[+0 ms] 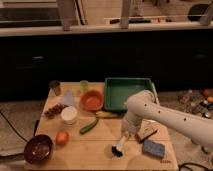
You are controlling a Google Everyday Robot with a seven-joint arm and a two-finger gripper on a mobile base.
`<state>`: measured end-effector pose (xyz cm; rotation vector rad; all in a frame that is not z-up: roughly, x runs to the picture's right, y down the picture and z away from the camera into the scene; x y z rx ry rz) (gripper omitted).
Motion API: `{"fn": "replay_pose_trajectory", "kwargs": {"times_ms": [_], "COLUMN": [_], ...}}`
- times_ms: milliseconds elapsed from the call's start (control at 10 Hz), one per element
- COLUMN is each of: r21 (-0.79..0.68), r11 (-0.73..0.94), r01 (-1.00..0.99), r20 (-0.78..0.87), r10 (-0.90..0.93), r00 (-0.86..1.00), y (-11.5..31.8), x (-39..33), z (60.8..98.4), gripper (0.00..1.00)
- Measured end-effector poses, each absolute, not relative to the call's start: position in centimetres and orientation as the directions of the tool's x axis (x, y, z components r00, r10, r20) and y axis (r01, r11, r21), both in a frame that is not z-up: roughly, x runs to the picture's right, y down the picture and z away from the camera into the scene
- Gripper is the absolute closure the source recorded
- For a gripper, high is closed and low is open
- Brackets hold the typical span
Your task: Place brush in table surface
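The brush [120, 146] has a pale handle and a black bristle head. It stands tilted, with the head low on the light wooden table surface [95, 152] near the front edge. Whether the head touches the wood I cannot tell. My gripper [126, 133] is at the end of the white arm that comes in from the right. It sits right at the upper end of the brush handle.
A green tray [127, 92] stands at the back, with an orange bowl [91, 100] to its left. A cucumber [89, 125], a white cup [69, 114], an orange fruit [62, 137] and a dark bowl [38, 148] lie to the left. A wooden scrubber [146, 133] and a blue-grey sponge [153, 148] lie to the right of the brush.
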<state>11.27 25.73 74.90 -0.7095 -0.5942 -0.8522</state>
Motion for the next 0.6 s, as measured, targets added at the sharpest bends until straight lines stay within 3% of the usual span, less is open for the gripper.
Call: {"fn": "replay_pose_trajectory", "kwargs": {"times_ms": [600], "r21": [-0.308], "r11": [0.464], "r01": [0.831], "r20": [0.711], "r10": [-0.468], "r00": [0.525], "y": [25.17], "x": [11.27], "z": [74.68], "gripper": [0.20]}}
